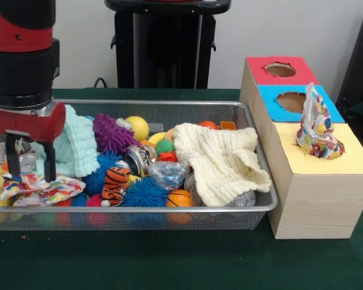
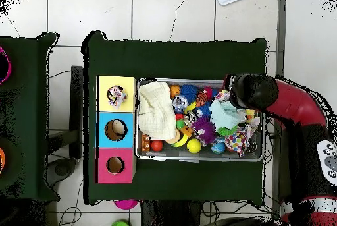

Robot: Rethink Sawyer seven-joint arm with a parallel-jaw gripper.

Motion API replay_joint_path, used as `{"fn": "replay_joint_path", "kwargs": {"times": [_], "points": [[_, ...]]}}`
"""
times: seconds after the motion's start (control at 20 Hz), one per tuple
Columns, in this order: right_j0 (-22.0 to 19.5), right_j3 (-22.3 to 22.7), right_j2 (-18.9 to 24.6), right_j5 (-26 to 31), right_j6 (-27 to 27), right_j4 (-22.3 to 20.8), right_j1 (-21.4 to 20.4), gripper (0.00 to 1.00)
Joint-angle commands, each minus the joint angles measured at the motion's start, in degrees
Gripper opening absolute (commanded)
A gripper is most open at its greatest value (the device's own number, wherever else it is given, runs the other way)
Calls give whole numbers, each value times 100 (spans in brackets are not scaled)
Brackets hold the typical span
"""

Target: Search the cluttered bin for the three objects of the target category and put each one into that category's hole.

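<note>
Claw: the claw hangs over the left end of the bin, its two dark fingers spread apart with nothing between them, tips just above the patterned wrapper.
Step in hand: judged a pick of that wrapper, since a like piece already stands in the yellow hole.
How to do it well: come straight down so both tips bracket a raised fold, not the flat sheet; close fully, as thin crinkled film slips; lift slowly so the balls under it are not dragged out.
Task's thing: white film printed with many-coloured spots, crumpled and lying flat at the bin's near left corner, partly on yellow balls.
Its neighbours: the mint cloth rises just behind it; a blue spiky ball and a tiger-striped toy lie to its right.
Bin: wire mesh bin, crowded, with a cream cloth heaped at its right end.
Holes: the wooden box touches the bin's right side; its yellow hole holds a bunched wrapper, upright and not fully in.
Counter: green counter under everything.
</note>
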Motion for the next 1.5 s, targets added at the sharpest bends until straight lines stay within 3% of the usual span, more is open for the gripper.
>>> {"fn": "replay_joint_path", "kwargs": {"times": [0.05, 0.7, 1.05, 1.1, 1.2, 1.3, 1.5], "points": [[-204, 103, 611, 220, -1547, -697, 418, 100], [-272, 703, 656, 125, -651, -728, 470, 100], [-324, 746, 692, -250, -694, -940, 628, 100], [-336, 750, 705, -291, -713, -956, 636, 0], [-322, 771, 660, -451, -510, -931, 632, 0], [-264, 681, 620, -291, -793, -1087, 653, 0], [-174, 598, 490, -235, -771, -1165, 655, 0]]}}
